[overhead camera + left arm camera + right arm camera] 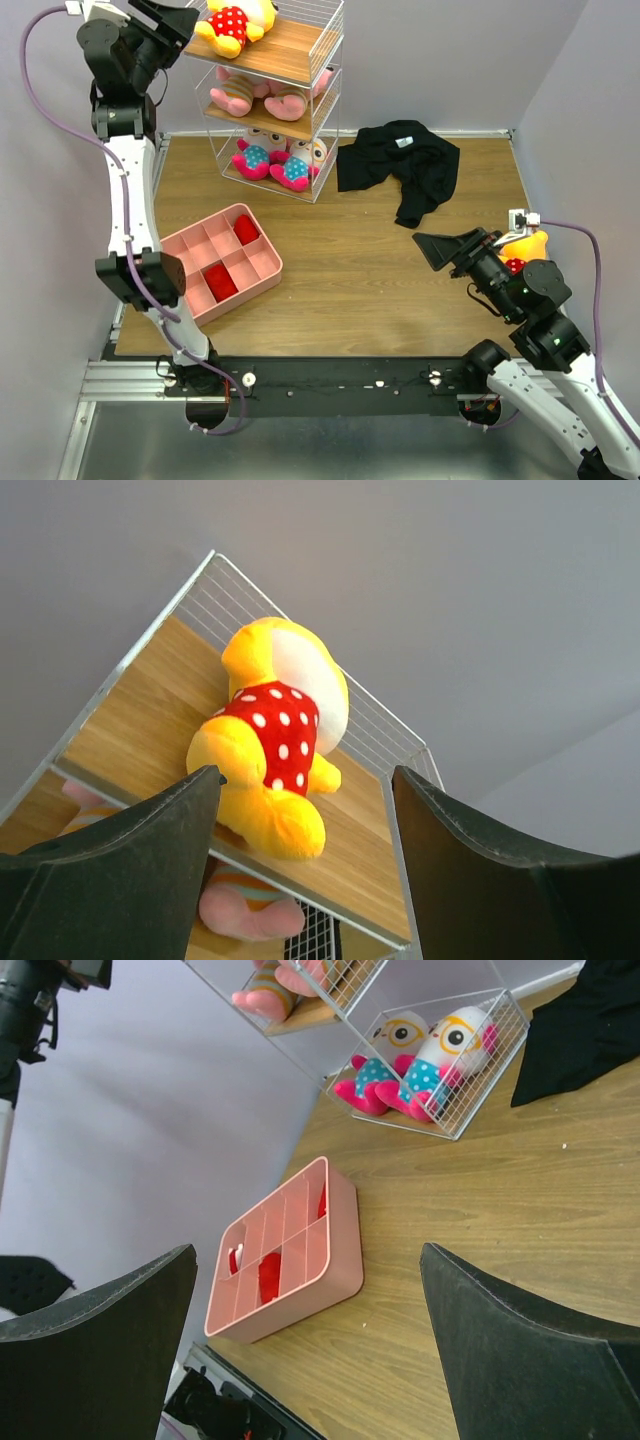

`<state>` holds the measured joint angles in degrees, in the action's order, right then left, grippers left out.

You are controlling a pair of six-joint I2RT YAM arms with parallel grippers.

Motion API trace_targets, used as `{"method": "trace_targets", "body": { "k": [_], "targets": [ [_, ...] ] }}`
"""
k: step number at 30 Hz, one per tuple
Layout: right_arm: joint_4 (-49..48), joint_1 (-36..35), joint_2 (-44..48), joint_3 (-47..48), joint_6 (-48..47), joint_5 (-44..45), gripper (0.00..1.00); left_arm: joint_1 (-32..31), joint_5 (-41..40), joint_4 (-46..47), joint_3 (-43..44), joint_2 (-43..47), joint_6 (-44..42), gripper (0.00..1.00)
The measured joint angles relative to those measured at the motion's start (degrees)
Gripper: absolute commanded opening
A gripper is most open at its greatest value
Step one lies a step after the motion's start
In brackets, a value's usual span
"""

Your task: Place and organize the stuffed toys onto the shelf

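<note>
The shelf (318,40) stands at the back. A yellow toy in a red polka-dot outfit (232,22) lies on its top board. Two pink toys (255,95) lie on the middle board and two glasses toys (278,160) on the bottom one. My left gripper (170,22) is open and empty just left of the top board. In the left wrist view the yellow toy (270,735) lies beyond the open gripper (305,780). My right gripper (448,250) is open and empty over the table. A second yellow toy (530,243) lies behind the right wrist, mostly hidden.
A black garment (405,165) lies on the table right of the shelf. A pink compartment tray (190,245) with red items sits at the left; it also shows in the right wrist view (340,1260). Walls close in on the left and right.
</note>
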<state>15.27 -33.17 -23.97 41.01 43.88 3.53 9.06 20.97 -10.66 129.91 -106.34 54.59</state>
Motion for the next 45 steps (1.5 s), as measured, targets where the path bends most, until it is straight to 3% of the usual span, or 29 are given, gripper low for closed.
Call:
{"method": "trace_targets", "body": {
  "k": [12, 19, 21, 28, 32, 37, 45],
  "targets": [
    [0.6, 0.0, -2.3, -1.6, 0.2, 0.0, 1.00, -1.6, -1.6, 1.4, -29.0, 22.2, -8.5, 0.77],
    [4.7, 0.0, -9.8, -2.8, -0.4, 0.2, 1.00, -16.1, -6.5, -8.1, -41.2, 34.6, -21.0, 0.78],
    [7.3, -0.1, -12.7, -2.7, 0.2, 2.1, 0.95, -20.2, -7.1, -8.8, -48.4, 39.5, -22.5, 0.79],
    [21.2, 0.7, -25.7, 1.2, 6.3, 19.6, 0.92, -26.3, -6.8, -10.4, -68.0, 48.5, -25.2, 0.80],
    [25.9, 9.8, -35.4, 6.2, 7.7, 28.8, 0.92, -27.1, -9.0, -12.0, -74.7, 49.3, -27.4, 0.80],
    [27.7, 24.8, -42.0, 8.7, 1.9, 34.6, 0.94, -30.0, -10.2, -13.5, -77.9, 51.5, -28.5, 0.80],
    [34.5, 30.6, -52.1, 13.6, -0.8, 41.4, 0.91, -31.7, -10.4, -12.2, -78.0, 52.6, -28.5, 0.80]
  ]
}}
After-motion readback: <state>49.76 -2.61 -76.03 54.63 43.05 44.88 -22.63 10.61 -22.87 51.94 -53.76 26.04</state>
